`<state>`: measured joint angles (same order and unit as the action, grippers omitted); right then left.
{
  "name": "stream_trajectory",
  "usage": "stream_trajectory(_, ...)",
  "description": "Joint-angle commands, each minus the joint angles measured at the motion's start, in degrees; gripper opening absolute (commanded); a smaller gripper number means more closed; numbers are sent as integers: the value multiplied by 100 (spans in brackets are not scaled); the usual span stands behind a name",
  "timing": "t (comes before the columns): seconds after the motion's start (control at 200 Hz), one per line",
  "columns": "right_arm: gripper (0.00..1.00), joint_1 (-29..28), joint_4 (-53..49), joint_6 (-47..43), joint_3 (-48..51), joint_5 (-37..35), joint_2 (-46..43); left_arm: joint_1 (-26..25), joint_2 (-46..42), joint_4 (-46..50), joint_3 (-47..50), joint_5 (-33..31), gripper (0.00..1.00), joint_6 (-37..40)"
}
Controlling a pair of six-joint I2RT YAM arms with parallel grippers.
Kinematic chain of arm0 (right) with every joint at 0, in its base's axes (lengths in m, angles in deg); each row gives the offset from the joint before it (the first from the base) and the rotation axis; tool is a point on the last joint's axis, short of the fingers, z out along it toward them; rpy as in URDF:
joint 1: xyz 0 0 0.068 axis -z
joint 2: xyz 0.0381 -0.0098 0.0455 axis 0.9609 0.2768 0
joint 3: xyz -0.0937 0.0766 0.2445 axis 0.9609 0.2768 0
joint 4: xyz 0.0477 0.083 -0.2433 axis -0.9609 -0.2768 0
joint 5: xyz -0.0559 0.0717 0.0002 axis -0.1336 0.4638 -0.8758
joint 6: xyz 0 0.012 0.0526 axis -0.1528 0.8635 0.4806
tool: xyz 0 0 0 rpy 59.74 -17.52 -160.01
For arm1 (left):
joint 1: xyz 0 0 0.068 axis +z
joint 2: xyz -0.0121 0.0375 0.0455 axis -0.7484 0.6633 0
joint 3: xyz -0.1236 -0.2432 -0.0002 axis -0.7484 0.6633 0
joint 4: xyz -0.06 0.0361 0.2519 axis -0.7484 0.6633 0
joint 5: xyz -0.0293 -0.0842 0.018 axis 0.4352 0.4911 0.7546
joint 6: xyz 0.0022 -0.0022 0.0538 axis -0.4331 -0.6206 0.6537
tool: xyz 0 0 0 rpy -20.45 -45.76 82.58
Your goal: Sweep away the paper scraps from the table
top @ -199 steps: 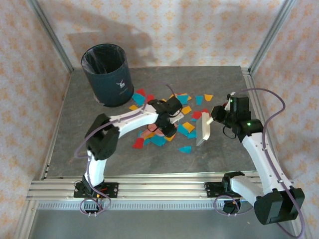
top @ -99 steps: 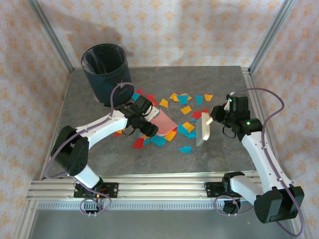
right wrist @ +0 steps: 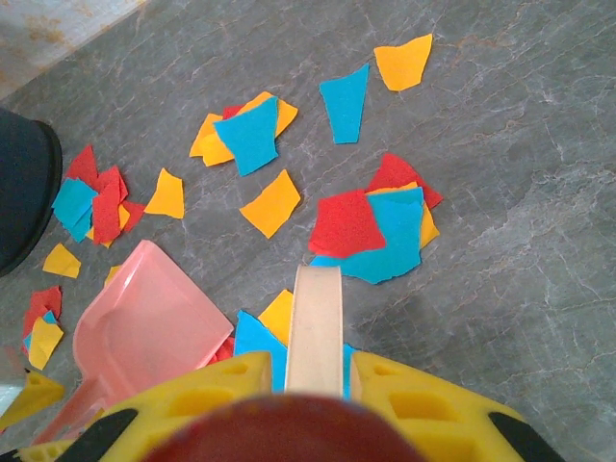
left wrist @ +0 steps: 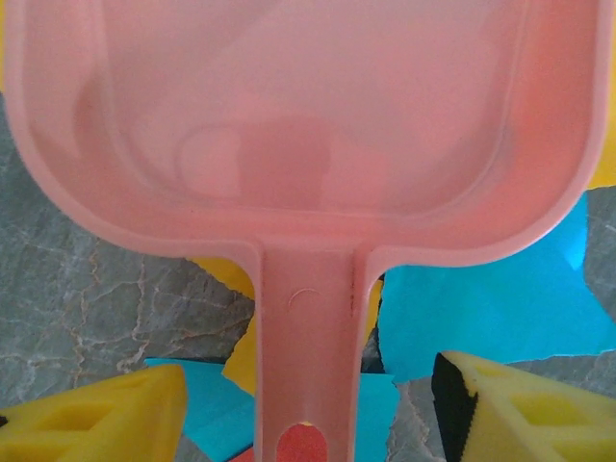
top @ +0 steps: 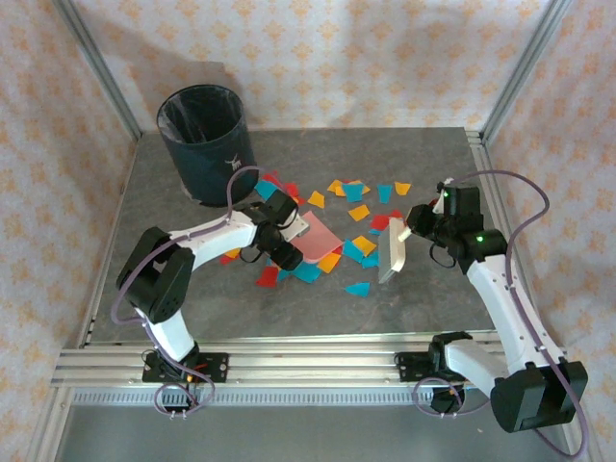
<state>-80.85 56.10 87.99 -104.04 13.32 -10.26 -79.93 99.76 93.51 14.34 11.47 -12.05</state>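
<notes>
Left wrist, dustpan [left wrist: 308, 125] (pink), apparently atop scraps [left wrist: 481, 308]

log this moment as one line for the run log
left gripper: open astride dustpan handle | right gripper: shut on brush | paper scraps: on table, none in dustpan

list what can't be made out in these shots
Left wrist view: the dustpan lies over some scraps; how many are beneath it is hidden.
Top view: the bin is too dark inside to tell whether it holds anything.
Right wrist view: the brush, held in the right pincer, hides its bristles behind its own back.
</notes>
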Motion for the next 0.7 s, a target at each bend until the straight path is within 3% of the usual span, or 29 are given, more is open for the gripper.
stream_trajectory(0.0, 0, 24, -23, -33, -97, -42, -116, 24, 142, 264, -202, -83, 65, 251)
stream_trajectory(0.575, 0, 28, 12, 9, -35, -38, -55, 16, 497, 428, -306, -22, 52, 411)
stream_trajectory(0.696, 0, 26, 21, 11, -27, -35, -54, 13, 505, 514, -335, 3, 45, 433)
